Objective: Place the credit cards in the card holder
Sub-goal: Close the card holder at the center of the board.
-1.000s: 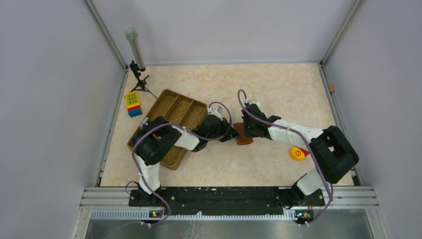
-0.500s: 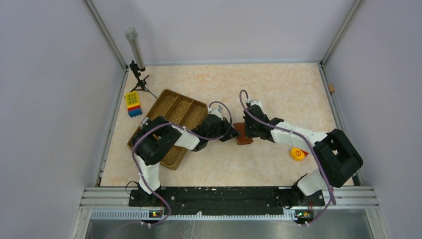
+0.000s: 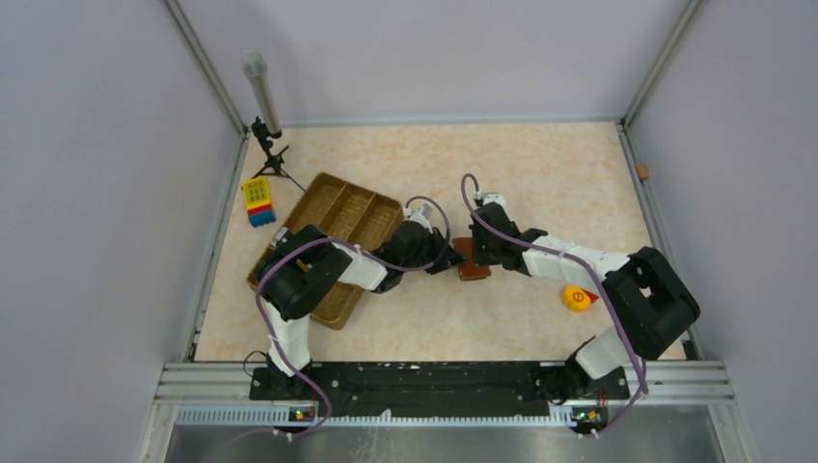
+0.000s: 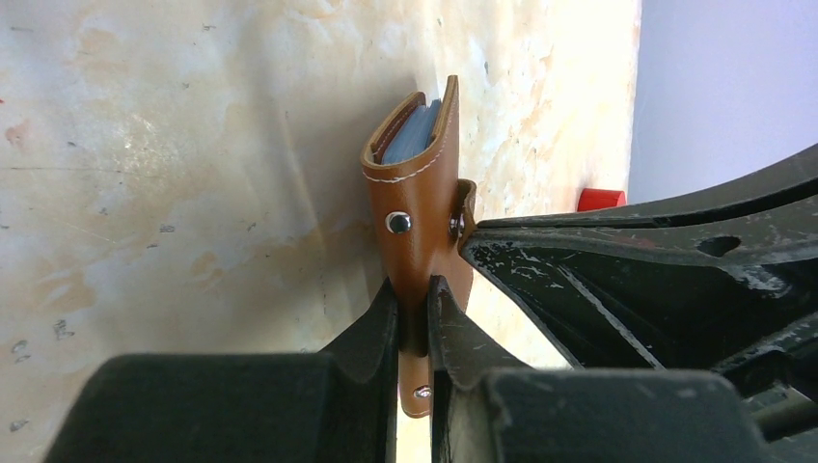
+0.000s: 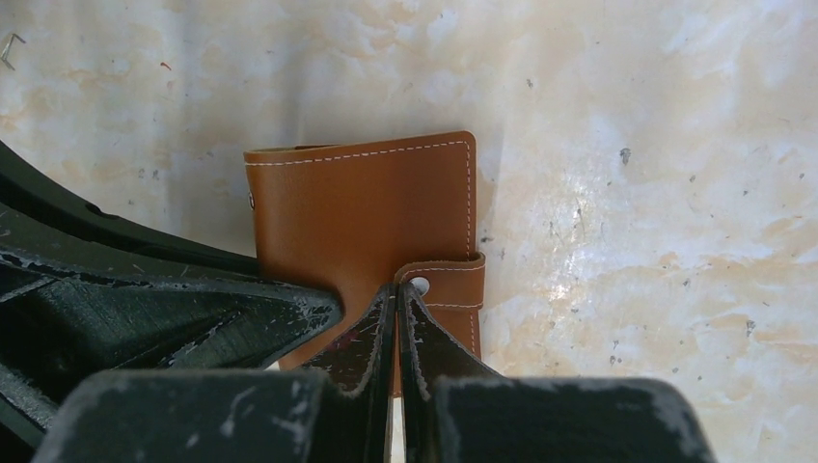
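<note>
Card holder: the brown leather card holder (image 5: 362, 207) sits between our two grippers with its broad face at a slant to the tabletop (image 5: 627, 145). We cannot tell whether it rests on the surface or hangs just off it.
Credit cards: bluish-grey credit cards (image 4: 417, 130) show inside the pocket's open end, the end farthest from our left fingertips. We judge them seated.
Snap tab: the snap tab (image 5: 446, 280) wraps over the edge nearest our right fingertips, and its metal stud sits right at their tips.
Left gripper: the left gripper (image 4: 413, 313) is nearly closed, with both fingers clamped on one edge of the holder.
Right gripper: the right gripper (image 5: 396, 299) is fully closed with nothing between its fingers. Its joined tips touch the tab at the stud.
Step in hand: we judge it to be pressing the tab shut over the loaded pocket.
Doing it well: we should push square on the stud, straight through the leather, while our left clamp holds firm so the holder cannot pivot. A sideways shove could slide the tips off or nudge the cards out of the open end.
Surroundings: a compartmented tray (image 3: 338, 207) lies behind our left wrist and a yellow disc (image 3: 576, 298) lies beside our right forearm. Both are well apart from the work.
</note>
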Robot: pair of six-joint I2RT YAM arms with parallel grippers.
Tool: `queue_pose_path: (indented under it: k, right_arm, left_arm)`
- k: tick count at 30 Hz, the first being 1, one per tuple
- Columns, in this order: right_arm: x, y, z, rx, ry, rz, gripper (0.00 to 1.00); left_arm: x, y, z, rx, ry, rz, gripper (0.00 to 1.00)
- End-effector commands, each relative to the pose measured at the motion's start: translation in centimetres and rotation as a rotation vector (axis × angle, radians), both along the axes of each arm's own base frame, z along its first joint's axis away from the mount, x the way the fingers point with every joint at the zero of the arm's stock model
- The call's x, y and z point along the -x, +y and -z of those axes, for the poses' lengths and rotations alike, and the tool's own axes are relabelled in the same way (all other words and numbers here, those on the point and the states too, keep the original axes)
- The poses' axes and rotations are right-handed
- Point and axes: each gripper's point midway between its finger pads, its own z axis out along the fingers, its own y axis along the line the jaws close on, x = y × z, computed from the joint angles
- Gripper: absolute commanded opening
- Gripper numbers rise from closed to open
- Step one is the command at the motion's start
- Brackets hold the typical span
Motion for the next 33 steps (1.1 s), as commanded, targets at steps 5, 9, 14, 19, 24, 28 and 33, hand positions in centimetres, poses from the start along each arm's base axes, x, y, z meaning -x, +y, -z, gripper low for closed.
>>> queue_pose_path:
  k: [5,9,14,19,24,28,33]
  right_arm:
    - [-0.6,0.9,0.1,-0.033,-0.024,-0.02,0.0]
    - [-0.6,0.4,0.4,-0.027,-0.02,-0.006,0.0]
    - [-0.8,-0.2,0.7,-0.027,-0.016,0.008,0.0]
    - [-1.0,-0.9,1.3,-0.046,-0.004,0.023,0.0]
    - [-1.1,-1.7,1.9,-0.05,0.008,0.042,0.0]
    - [-1.1,-2.4,2.7,-0.046,0.035,0.063,0.0]
    - [-0.8,-3.6,3.8,-0.039,0.068,0.106,0.0]
  left_arm:
    - [1.5,2.5,5.1,-0.191,0.072,0.004,0.0]
    - [1.5,2.5,5.2,-0.193,0.073,0.005,0.0]
    - [1.5,2.5,5.2,-0.195,0.072,0.006,0.0]
    - [1.5,2.6,5.2,-0.199,0.072,0.005,0.0]
    - [1.6,2.7,5.4,-0.207,0.071,0.008,0.0]
    - [1.6,2.9,5.5,-0.216,0.068,0.01,0.0]
    - [1.7,3.3,5.6,-0.236,0.066,0.004,0.0]
